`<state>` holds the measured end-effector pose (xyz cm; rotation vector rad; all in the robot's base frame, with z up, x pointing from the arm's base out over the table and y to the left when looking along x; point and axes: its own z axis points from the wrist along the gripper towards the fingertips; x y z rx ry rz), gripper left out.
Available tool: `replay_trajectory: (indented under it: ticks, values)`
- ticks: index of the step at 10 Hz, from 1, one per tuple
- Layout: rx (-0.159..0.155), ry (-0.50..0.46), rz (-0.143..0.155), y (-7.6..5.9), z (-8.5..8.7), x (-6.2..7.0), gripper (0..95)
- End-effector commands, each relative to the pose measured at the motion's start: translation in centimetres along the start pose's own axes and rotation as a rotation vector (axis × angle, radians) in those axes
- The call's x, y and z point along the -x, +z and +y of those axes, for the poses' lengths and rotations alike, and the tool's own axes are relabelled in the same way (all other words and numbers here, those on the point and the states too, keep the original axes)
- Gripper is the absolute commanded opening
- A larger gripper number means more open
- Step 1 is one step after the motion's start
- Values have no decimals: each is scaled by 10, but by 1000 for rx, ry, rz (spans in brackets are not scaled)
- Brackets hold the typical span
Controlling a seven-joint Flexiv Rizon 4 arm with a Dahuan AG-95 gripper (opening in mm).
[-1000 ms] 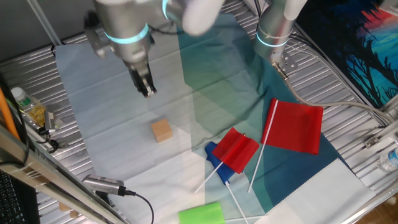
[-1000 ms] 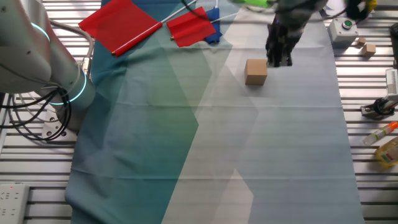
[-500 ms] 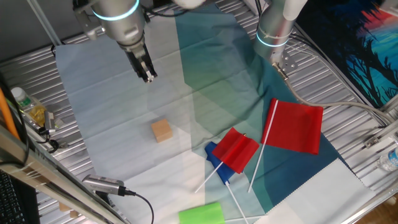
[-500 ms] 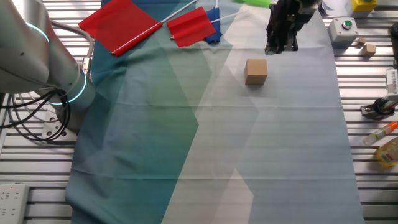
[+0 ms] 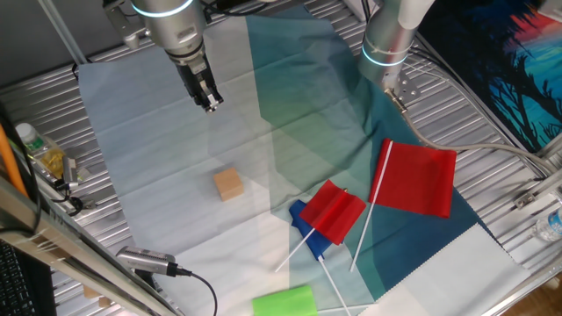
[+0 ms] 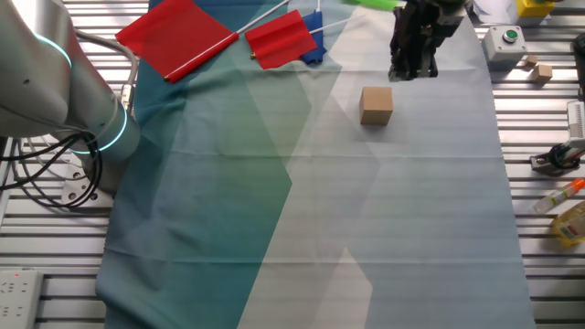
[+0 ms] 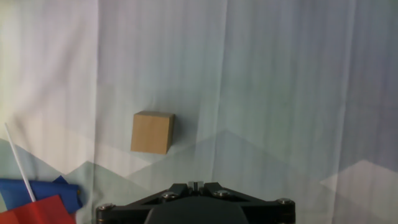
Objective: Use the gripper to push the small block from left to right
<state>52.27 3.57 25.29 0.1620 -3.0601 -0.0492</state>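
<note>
Raised above the cloth, the gripper (image 5: 211, 104) hangs from the silver-grey arm (image 5: 176, 31) with its two black fingers pressed together, nothing between them. In the hand view only the very tip of the gripper (image 7: 195, 185) shows at the bottom edge, the fingers meeting at the centre.

Most of the table (image 5: 61, 88) is covered by a cloth (image 5: 290, 132) in pale grey, green and teal bands; ribbed metal slats show around its edges. A second silver arm (image 5: 391, 35) with a cyan-lit ring stands at the far side in one fixed view, its base on the metal slats beside the cloth; in the other fixed view it fills the left edge (image 6: 55, 82).

A large red flag (image 5: 420, 180) on a white stick lies on the teal band, and a smaller red flag (image 5: 334, 211) lies just beside it, overlapping a blue piece (image 5: 303, 230). A green flag lies at the near edge of the cloth.

Resting flat on the pale grey band is the small block (image 5: 228, 184), a plain tan wooden cube well apart from the gripper and not touched by it. In the other fixed view the small block (image 6: 376, 105) sits just below the dark gripper (image 6: 409, 71); in the hand view the small block (image 7: 152, 132) lies ahead and to the left of the fingertips.
</note>
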Motion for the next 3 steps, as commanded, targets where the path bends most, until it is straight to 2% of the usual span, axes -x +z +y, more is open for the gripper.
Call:
replay_trajectory:
  ticks: [1,3]
  values:
    - [2,-2,8,0,0,2,0]
    - [4,-4,10,0,0,2,0]
